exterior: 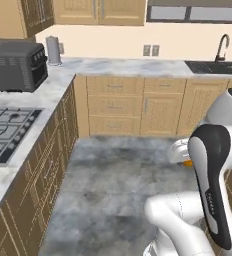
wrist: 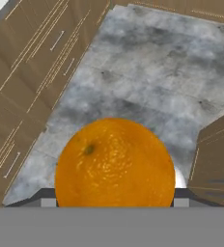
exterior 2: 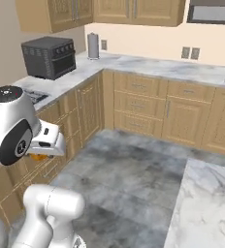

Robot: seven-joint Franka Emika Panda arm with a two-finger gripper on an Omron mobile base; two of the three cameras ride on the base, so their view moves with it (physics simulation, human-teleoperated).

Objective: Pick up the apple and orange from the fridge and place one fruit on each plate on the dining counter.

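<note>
Orange [wrist: 115, 164] sits gripped in the hand [wrist: 115, 205], held high over the grey floor [wrist: 147, 87] between the cabinets. Carry it level and slowly; keep the grip firm until over a plate.

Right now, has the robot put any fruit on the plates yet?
Not yet, as far as these views tell. The orange is already picked up: the hand view shows it big and close, gripped between the fingers above the grey floor. The right base view shows a corner of the marble dining counter, bare where it shows. Carrying the orange to a plate is left, then the apple.
</note>
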